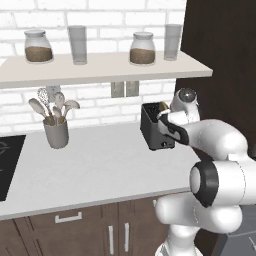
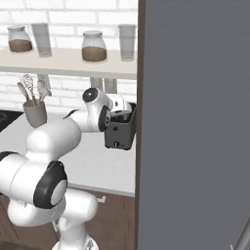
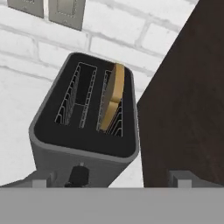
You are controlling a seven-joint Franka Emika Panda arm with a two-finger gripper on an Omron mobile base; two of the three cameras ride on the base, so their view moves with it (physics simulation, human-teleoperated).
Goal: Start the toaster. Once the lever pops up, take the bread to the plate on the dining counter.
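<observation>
Left base view: one toaster (image 1: 156,131), dark grey box, on the light grey counter (image 1: 95,165) beside the dark wall panel (image 1: 220,60). My arm covers its right side. Shelf (image 1: 100,67) carries two jars and two glasses; one grey cup of utensils (image 1: 56,131) stands below.

Right base view: toaster (image 2: 120,132) sits under my wrist, one small knob on its front.

Hand view: two wire-lined slots; one tan bread (image 3: 111,97) slice stands in the right slot. My gripper (image 3: 114,178) hangs above the toaster's front edge, tips wide apart, holding nothing.
</observation>
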